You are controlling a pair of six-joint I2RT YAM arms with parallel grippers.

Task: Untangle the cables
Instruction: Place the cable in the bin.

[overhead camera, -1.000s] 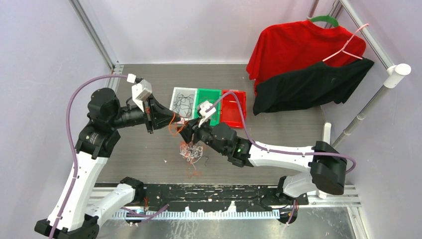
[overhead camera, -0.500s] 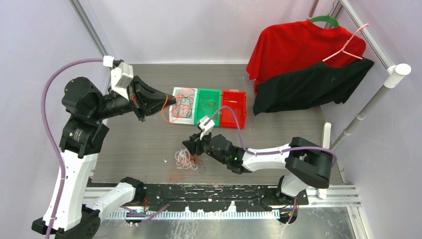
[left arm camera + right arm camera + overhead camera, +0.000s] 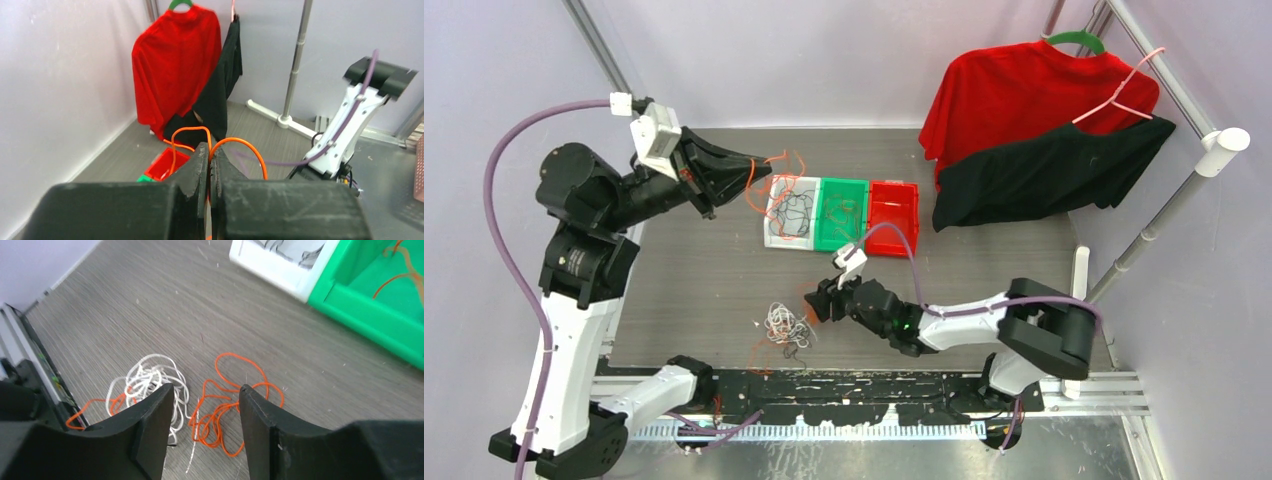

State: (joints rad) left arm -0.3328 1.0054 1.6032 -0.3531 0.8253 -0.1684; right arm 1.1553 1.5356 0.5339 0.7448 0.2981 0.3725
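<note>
Left jaws were clamped on one orange cable (image 3: 235, 139), held up clear of the desk (image 3: 150, 305). Right jaws hung apart over the orange tangle (image 3: 220, 415) just beside the white tangle (image 3: 150, 377). My worry: cord that thin could've slipped free and dropped back in.

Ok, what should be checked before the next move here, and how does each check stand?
1. Left gripper shut on held cable: ok.
2. Held cable free of pile: ok.
3. Held cable over green bin: not ok, over white bin.
4. Right gripper open: ok.
5. Loose orange cable under right gripper: ok.
6. Loose orange cable clear of pile: cannot tell.
</note>
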